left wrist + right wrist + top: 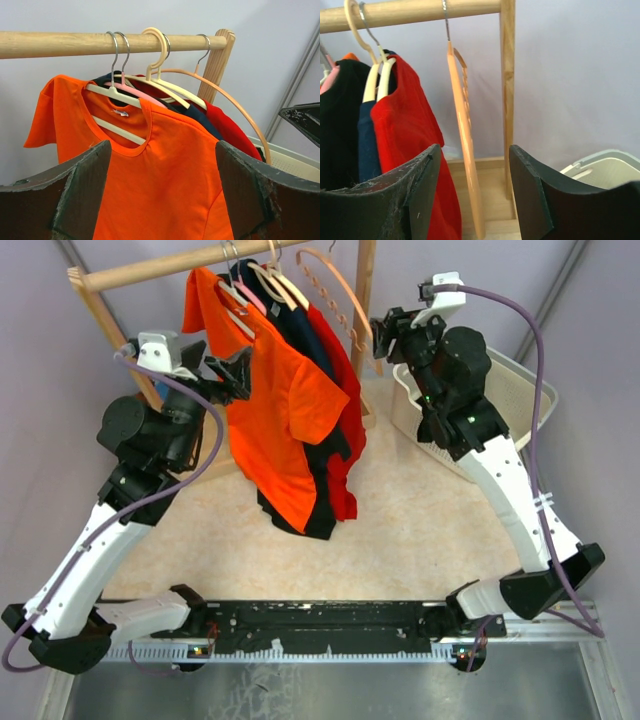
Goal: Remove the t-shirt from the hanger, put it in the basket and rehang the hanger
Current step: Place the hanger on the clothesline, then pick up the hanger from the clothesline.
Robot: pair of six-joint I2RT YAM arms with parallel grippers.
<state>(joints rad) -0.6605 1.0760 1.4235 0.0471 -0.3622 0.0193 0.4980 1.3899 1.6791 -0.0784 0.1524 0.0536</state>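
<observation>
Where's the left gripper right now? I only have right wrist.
Observer: The left gripper is open at the left side of the orange shirt, with nothing in it.
Operator: Orange one off the hanger yet?
Observer: No. Its collar hangs on a white hanger, whose hook is over the rail.
Operator: Where does it sit in the row?
Observer: At the left end. In the left wrist view it hangs in front of the navy shirt and the red shirt.
</observation>
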